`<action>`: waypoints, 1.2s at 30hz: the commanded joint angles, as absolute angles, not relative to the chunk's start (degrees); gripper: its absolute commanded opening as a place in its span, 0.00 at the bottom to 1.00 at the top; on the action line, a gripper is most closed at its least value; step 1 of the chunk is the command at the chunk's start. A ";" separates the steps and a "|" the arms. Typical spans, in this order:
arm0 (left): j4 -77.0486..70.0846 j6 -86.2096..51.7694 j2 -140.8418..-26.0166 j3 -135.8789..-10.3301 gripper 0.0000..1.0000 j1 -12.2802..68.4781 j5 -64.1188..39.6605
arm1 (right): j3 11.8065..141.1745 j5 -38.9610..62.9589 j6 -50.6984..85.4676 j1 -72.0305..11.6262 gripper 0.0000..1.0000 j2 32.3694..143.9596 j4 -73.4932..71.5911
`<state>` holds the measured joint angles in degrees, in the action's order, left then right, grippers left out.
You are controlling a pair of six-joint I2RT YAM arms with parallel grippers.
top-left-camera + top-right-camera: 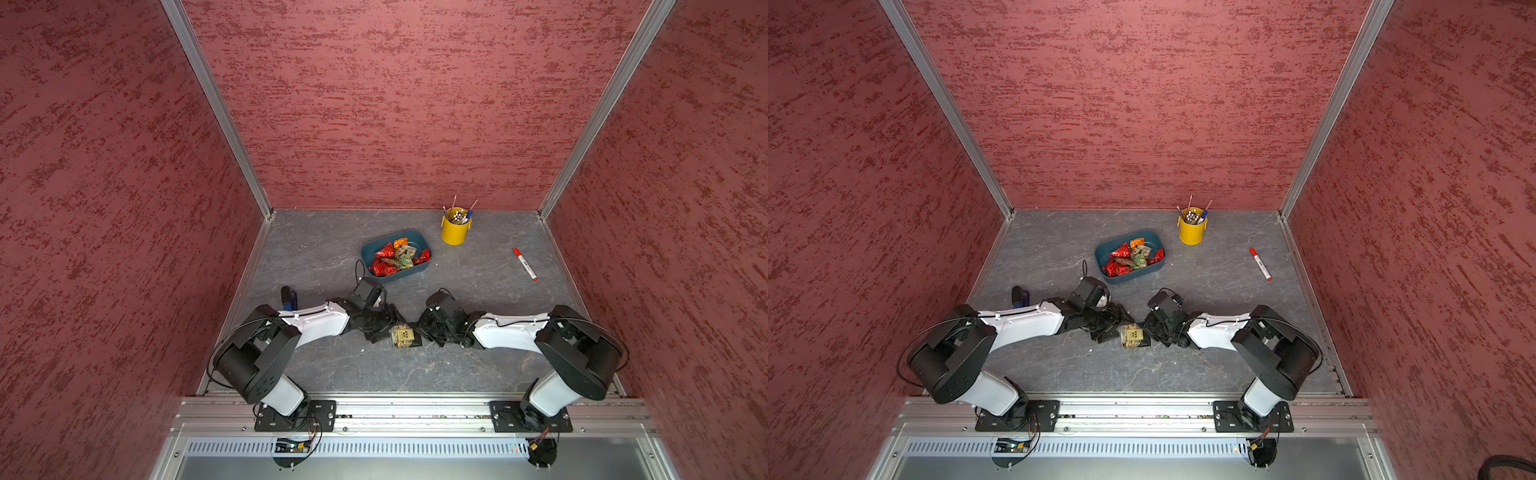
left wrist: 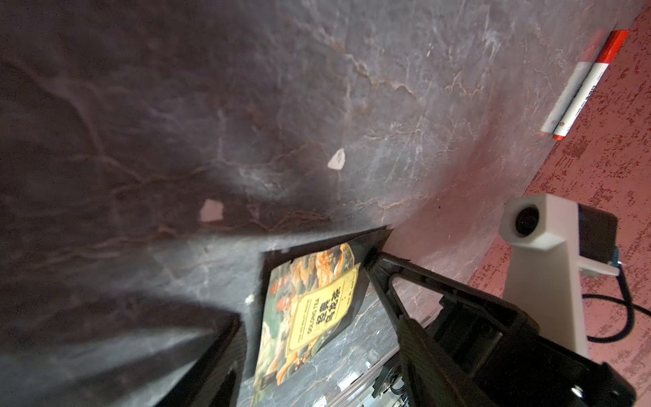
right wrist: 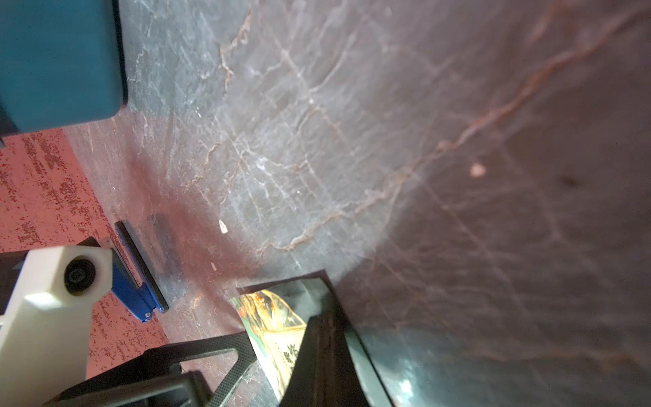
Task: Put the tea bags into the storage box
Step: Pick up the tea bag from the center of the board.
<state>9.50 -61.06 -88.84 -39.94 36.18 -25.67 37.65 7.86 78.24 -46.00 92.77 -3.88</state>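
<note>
**Operator:** Report the end-effector state.

**Technician:** The right gripper has its jaws together. In the left wrist view they pinch a corner of the black border of the pouch, on its 3 o'clock side. The left gripper has its jaws apart at the pouch's 9 o'clock side. One of its fingers stands just beside the edge, and no clamp shows.

**Operator:** Where is the work item?

**Technician:** It is between the two grippers, at 6 o'clock on the table. I cannot tell whether it lies flat or is lifted slightly. The storage box sits at 12 o'clock from it, nearby. The other tea bags are already inside: red foil, one orange, and labelled pouches.

**Operator:** What are the handling properties and the grip point?

**Technician:**
- **Properties (judged):** the pouch is light, thin and flexible. Its film is glossy, so it is probably slippery, and the contents could be crushed.
- **Grip point:** grip the flat sealed border, not the bulged labelled middle.
- **Risk:** a pinch on one corner may let the pouch droop and swing, so a mid-edge hold should be steadier.
- **Clearance:** the pencil cup at 1 o'clock and the marker at 2 o'clock stand well apart from the route to the box.
</note>
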 commanded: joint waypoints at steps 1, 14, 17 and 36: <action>10.88 -60.69 -89.56 -41.13 0.72 36.45 -25.01 | 36.06 7.71 78.67 -45.35 0.00 94.81 -1.66; 0.50 -63.75 -90.61 -38.08 0.70 37.16 -27.76 | 35.88 9.43 78.75 -45.36 0.00 96.42 -4.05; 0.44 -63.84 -89.52 -37.71 0.67 37.09 -27.10 | 35.77 9.42 78.69 -45.35 0.00 96.34 -4.09; 5.38 -62.26 -87.60 -40.64 0.06 37.12 -26.08 | 37.94 5.51 75.78 -45.08 0.00 89.00 0.90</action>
